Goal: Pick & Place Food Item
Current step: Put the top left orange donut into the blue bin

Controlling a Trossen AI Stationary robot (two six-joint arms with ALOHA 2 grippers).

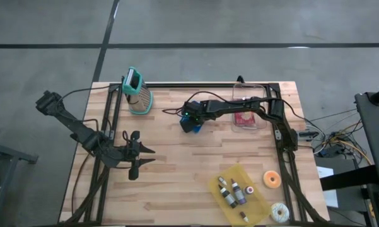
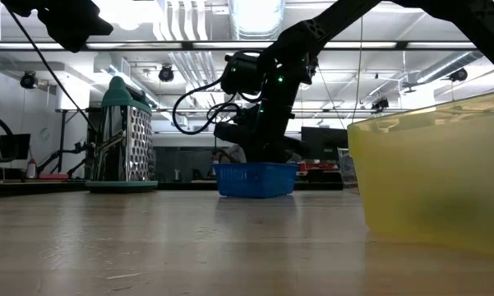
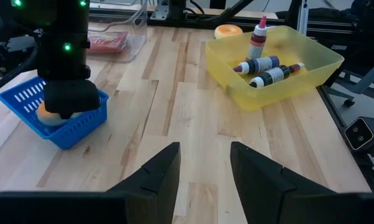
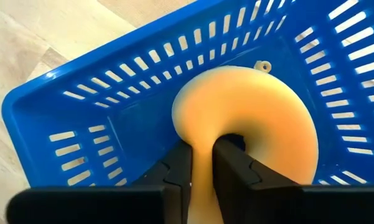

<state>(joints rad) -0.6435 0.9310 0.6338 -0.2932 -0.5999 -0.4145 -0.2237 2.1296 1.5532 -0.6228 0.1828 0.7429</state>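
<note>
Your right claw (image 4: 201,163), low in the blue basket (image 4: 106,93) at frame centre, pinches the doughnut (image 4: 249,118) narrowly (left claw (image 3: 204,163) parted, idle): open wider before lifting.

A robotics lab or industrial workshop is indicated. A butcher-block wooden table (image 1: 176,170) is set on a bare grey concrete floor (image 1: 176,25) marked with dark seams. Beyond the table, fluorescent ceiling lights (image 2: 255,12) and exposed white ducting (image 2: 185,25) are seen (the ceiling is left unfinished). Behind the table, monitors (image 2: 325,138) and benches are ranged along the far wall. To the right of the table, loose cables (image 1: 337,135) and dark equipment racks (image 1: 372,107) are placed.
</note>
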